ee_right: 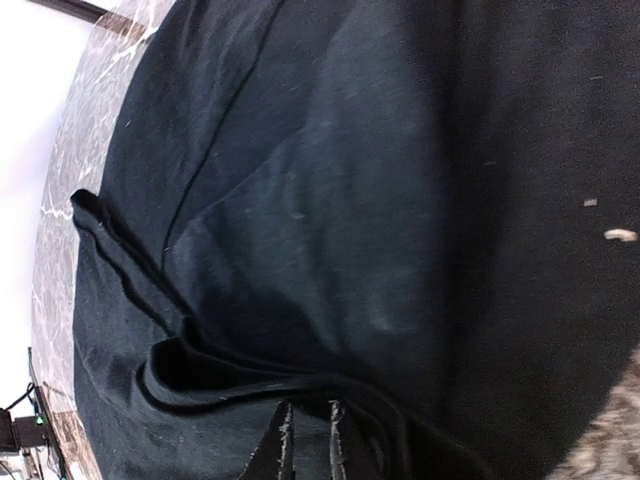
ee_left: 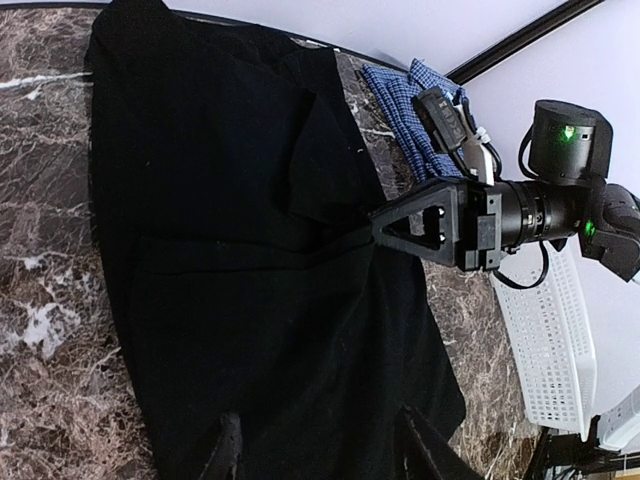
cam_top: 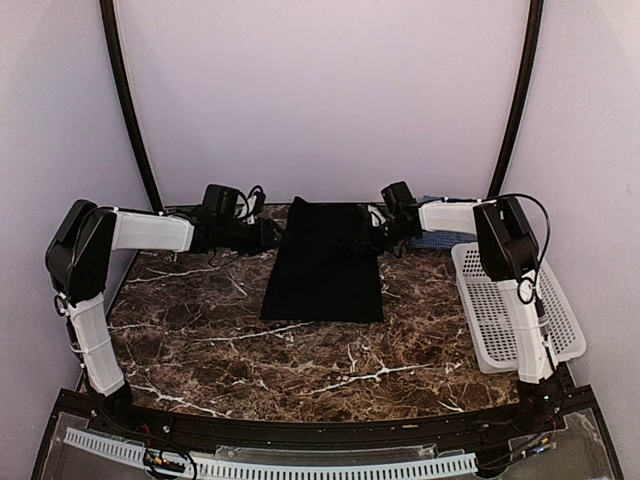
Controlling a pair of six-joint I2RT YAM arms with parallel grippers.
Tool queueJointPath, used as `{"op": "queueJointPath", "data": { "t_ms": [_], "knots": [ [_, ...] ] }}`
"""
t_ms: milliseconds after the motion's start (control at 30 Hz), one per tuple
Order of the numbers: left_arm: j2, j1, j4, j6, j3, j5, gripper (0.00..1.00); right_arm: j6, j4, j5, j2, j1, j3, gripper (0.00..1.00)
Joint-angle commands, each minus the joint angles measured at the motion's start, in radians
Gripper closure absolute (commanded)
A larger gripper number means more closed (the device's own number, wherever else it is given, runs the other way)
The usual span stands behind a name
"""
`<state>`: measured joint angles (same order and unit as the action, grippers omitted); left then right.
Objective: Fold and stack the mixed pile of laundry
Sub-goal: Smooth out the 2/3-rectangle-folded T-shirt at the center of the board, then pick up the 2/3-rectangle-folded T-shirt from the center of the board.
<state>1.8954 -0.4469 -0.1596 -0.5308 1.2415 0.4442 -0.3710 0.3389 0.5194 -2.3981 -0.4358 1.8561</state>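
Left wrist view: how do that hand's fingers stand?

— The left gripper (ee_left: 320,432) is spread wide. One finger sits on each side of a stretch of the black garment (ee_left: 220,250), and the cloth runs flat under and between them. Neither finger pinches it.

And straight out from those fingertips?

— Across the cloth, the right gripper (ee_left: 380,228) meets the garment's opposite edge, and a long crease runs from its tip back over the fabric. Its own camera shows the two fingers almost together, with a bunched, doubled fold of black cloth drawn in at their tips. It is slightly open at that fold.

So the garment lies between the two hands?

— Yes. In the top external view it is a long dark rectangle on the marble table (cam_top: 200,340). One hand is at each long side near the far end, and most of the cloth lies on the base side of both hands.

What lies outward of the right hand?

— Behind its wrist, on the side away from the black garment, is the blue-and-white checked shirt (ee_left: 400,95), partly hidden by the arm. It is clear of the black cloth. Farther out along that arm, toward its base, the white perforated basket (cam_top: 500,300) sits at the table's edge. Its far end is close by the shirt, but I cannot tell whether they touch.
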Motion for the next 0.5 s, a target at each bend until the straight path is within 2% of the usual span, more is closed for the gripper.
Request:
{"op": "queueJointPath", "data": {
  "t_ms": [0,167,333,467],
  "knots": [
    [-0.068,0.004,0.000,-0.001,-0.042,-0.014,0.48,0.002,0.006,-0.013,-0.033,0.023,0.030,0.88],
    [-0.081,0.003,0.004,-0.008,-0.094,-0.024,0.47,0.016,-0.001,0.017,0.032,0.026,-0.041,0.85],
    [-0.140,0.002,0.027,-0.018,-0.157,-0.039,0.47,0.028,-0.053,0.066,0.228,0.003,-0.214,0.79],
    [-0.213,0.001,0.037,-0.044,-0.280,-0.068,0.47,0.050,-0.033,0.070,0.373,-0.031,-0.352,0.75]
  ]
}}
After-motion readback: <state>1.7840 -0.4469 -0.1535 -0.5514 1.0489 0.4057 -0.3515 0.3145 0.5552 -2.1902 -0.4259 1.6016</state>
